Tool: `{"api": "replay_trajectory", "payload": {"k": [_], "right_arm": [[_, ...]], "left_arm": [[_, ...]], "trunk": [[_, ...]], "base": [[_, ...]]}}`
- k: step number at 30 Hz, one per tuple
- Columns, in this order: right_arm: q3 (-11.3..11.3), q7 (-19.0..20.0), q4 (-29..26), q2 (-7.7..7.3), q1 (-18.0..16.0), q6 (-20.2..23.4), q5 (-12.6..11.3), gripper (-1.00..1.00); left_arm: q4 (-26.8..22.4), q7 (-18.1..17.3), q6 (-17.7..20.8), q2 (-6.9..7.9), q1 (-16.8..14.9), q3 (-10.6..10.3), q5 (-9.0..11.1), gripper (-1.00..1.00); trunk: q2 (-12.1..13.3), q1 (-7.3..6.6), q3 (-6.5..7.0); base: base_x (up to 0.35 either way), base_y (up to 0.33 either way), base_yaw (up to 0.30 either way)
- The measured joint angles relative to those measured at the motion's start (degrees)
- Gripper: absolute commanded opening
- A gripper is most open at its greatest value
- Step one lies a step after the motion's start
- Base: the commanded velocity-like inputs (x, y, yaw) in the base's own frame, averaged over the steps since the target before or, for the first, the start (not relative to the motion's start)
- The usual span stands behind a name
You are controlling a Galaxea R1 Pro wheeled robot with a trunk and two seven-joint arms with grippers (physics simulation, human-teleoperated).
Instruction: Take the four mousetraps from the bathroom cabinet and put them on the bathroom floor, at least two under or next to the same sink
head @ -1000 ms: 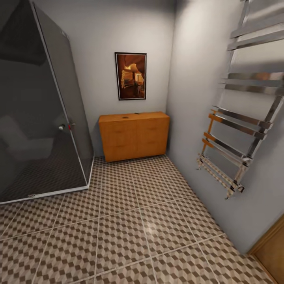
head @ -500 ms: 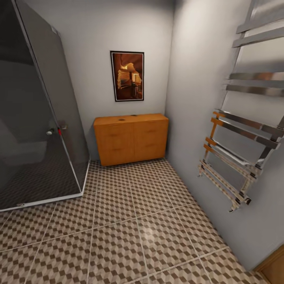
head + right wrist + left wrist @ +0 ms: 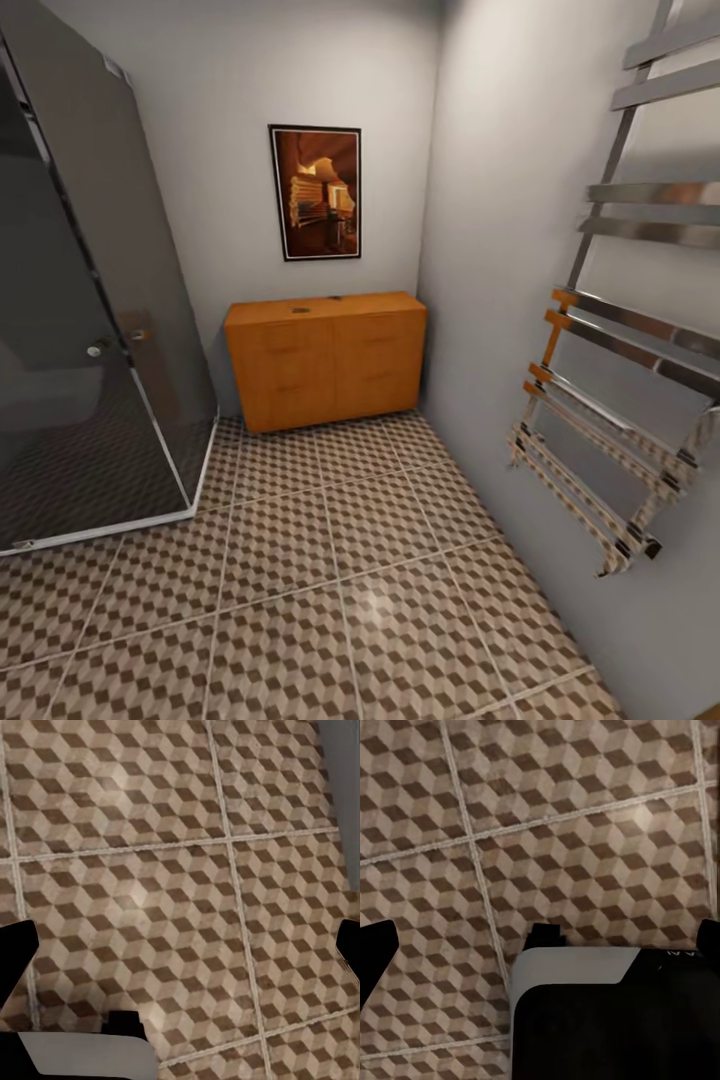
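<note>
The cabinet (image 3: 325,360) stands against the far wall in the corner, its doors and drawers closed, with a framed picture (image 3: 315,192) hanging above it. Two small dark slips, likely mousetraps (image 3: 301,310), lie on its top, too small to tell apart clearly. A dark glass shower stall (image 3: 90,330) stands to the cabinet's left, and a chrome towel rail (image 3: 620,340) is fixed to the right-hand wall. The floor (image 3: 340,570) of cube-patterned tiles stretches from the cabinet toward the camera. In the left wrist view the left end effector (image 3: 540,945) points down at the floor, its dark fingertips at the picture's two edges, spread wide with nothing between them. The right end effector (image 3: 180,945) likewise hangs over the tiles, fingertips wide apart and holding nothing.
</note>
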Motion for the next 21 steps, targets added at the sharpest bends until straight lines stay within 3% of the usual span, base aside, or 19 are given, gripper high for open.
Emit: {"api": "replay_trajectory", "payload": {"k": [21], "right_arm": [[0.00, 0.00, 0.00, 0.00, 0.00, 0.00, 0.00, 1.00]], "left_arm": [[0.00, 0.00, 0.00, 0.00, -0.02, 0.00, 0.00, 1.00]], "trunk": [[0.00, 0.00, 0.00]], "base": [[0.329, -0.076, 0.000]]}}
